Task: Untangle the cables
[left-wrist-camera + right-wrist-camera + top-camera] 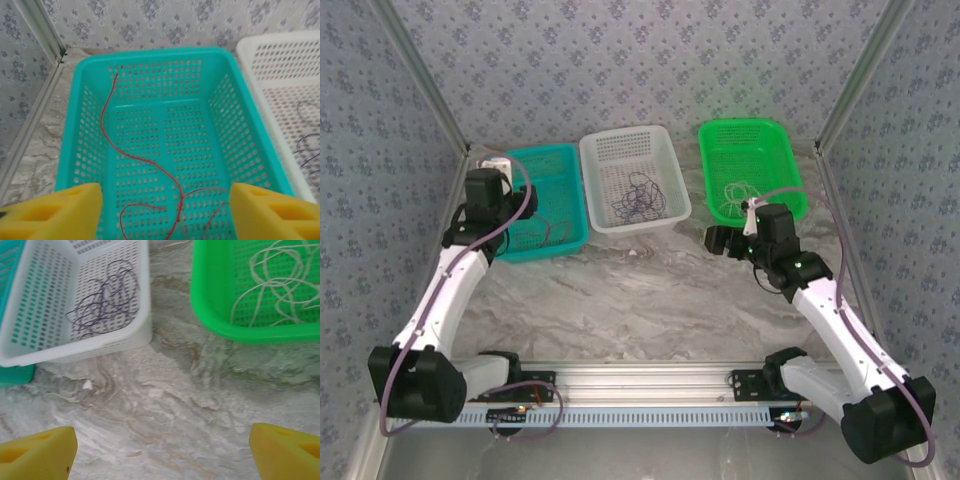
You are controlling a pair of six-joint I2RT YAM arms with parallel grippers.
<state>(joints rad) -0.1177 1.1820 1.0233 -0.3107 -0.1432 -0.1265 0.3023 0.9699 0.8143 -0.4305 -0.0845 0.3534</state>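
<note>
A thin red cable [177,183] lies loose on the floor of the teal basket [150,54], curling into a small loop near its front. My left gripper [165,210] hangs open above it, yellow fingers [60,212] wide apart and nothing between them. A dark purple cable [102,305] is bundled in the white basket [75,352]. A whitish cable [275,285] loops in the green basket [210,315]. My right gripper [162,450] stands open over bare marble in front of those two baskets, holding nothing.
The three baskets stand in a row at the back: teal [545,155], white [620,140], green [745,127]. Patterned walls with metal frame posts [420,75] close in the sides and back. Marble tabletop [640,300] stretches between the baskets and the arm bases.
</note>
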